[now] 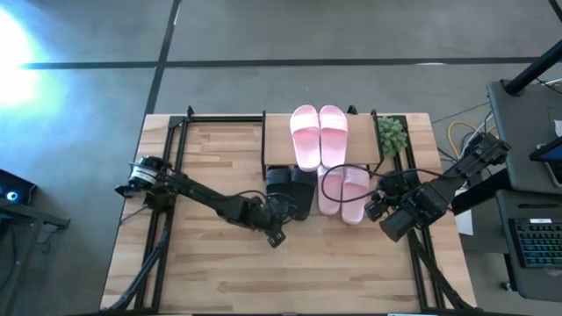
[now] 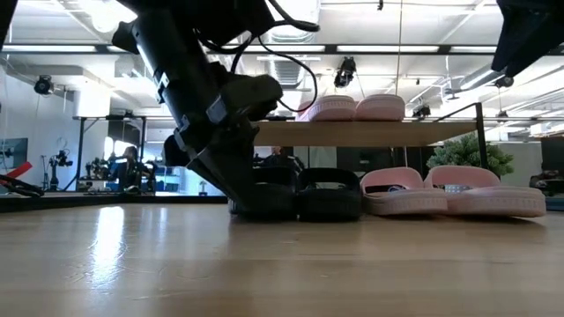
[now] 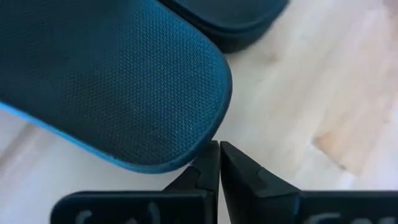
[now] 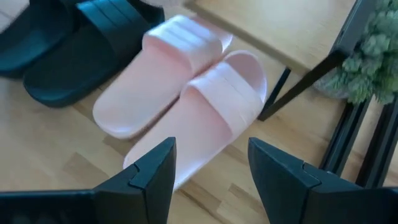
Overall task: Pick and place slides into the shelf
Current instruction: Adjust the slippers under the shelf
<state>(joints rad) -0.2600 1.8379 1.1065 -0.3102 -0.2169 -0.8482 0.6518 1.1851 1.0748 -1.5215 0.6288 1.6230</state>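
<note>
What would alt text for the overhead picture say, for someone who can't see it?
Seen from above, one pink pair of slides lies on a small shelf; a black pair and another pink pair lie below it on the table. Two dark arms reach in from either side.

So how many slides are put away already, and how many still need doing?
One pink pair already sits on top of the shelf. The black pair and the other pink pair lie under it. The left gripper, shut, is by the black pair; the right gripper, open, is beside the lower pink pair.
</note>
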